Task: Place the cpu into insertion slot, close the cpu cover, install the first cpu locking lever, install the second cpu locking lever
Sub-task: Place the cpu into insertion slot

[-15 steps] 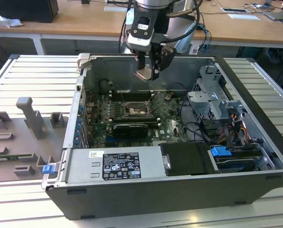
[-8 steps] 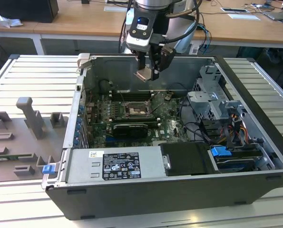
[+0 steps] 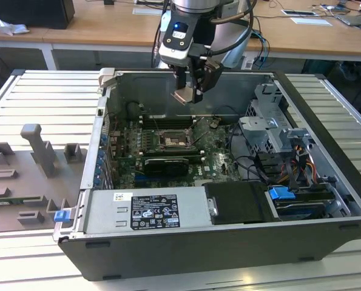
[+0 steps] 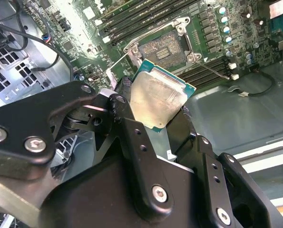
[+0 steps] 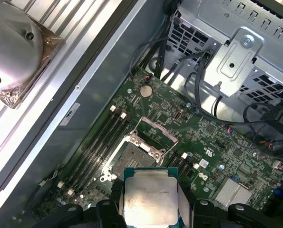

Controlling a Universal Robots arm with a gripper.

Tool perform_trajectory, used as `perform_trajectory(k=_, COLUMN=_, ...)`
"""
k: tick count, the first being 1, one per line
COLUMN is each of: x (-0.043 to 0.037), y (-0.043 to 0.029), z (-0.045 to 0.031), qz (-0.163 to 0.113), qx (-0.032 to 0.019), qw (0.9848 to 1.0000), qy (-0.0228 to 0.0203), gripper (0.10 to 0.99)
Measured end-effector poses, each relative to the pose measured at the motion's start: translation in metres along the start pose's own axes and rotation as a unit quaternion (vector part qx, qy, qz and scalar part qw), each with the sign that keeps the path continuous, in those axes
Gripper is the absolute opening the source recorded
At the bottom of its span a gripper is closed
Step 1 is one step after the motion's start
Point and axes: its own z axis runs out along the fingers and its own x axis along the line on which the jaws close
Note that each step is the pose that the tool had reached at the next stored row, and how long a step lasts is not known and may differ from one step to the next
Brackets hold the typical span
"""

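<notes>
My gripper (image 3: 189,94) hangs above the open computer case, shut on the cpu (image 3: 184,96). In both wrist views the cpu (image 4: 155,99) (image 5: 150,197) is a flat silvery-beige square with a green rim, pinched at two opposite edges by the black fingers (image 4: 124,97). The insertion slot (image 3: 171,141) (image 4: 161,47) (image 5: 131,159) lies bare on the green motherboard below, apart from the chip. The cpu cover (image 5: 159,130), a thin metal frame, stands tilted up at the slot's far edge. Thin wire locking levers (image 4: 216,71) stick out beside the slot.
A long black expansion card (image 3: 166,165) lies in front of the slot, memory slots (image 4: 146,14) behind it. A power supply (image 3: 144,212) fills the case front, a drive cage (image 3: 271,130) with cables the exterior view's right. A grey fixture tray (image 3: 28,176) sits outside on that view's left.
</notes>
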Motion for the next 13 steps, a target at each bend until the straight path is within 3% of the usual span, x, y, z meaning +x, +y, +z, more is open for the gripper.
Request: perform_trajectory(k=13, x=-0.0001, y=-0.0003, z=0.0042, qz=0.033, qx=-0.0009, qw=0.9994, qy=-0.0026, gripper=0.541)
